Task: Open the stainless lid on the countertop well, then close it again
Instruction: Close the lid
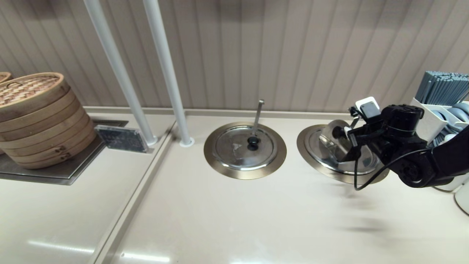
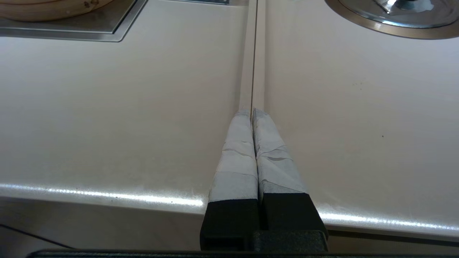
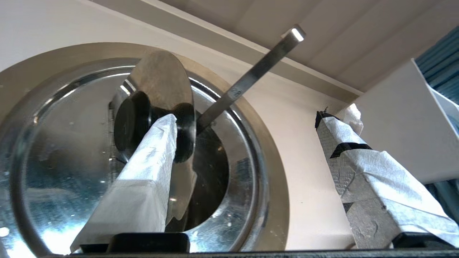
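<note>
The stainless lid (image 3: pixel 71 150) covers the right countertop well, whose bronze-grey flange (image 1: pixel 304 146) shows on the counter. The lid's hinged flap (image 3: pixel 161 79) with the black knob (image 3: pixel 127 122) stands tilted up, baring the dark opening (image 3: pixel 211 172). The slanted ladle rod (image 3: pixel 251 77) rises from that opening. My right gripper (image 3: pixel 245 120) is open wide over the well. One taped finger (image 3: pixel 150 157) rests against the raised flap beside the knob; the other finger (image 3: pixel 358 168) hangs apart over the counter. In the head view the right gripper (image 1: pixel 351 141) sits at the flap (image 1: pixel 329 137). My left gripper (image 2: pixel 252 111) is shut and empty, low over the counter seam.
The twin lid (image 1: pixel 244 146) with a near-vertical rod (image 1: pixel 258 113) lies closed to the left. Bamboo steamers (image 1: pixel 36 117) stand far left, two white poles (image 1: pixel 165 73) and a small sign (image 1: pixel 121 138) between. A white bin with chopsticks (image 1: pixel 443 91) stands close behind the right arm.
</note>
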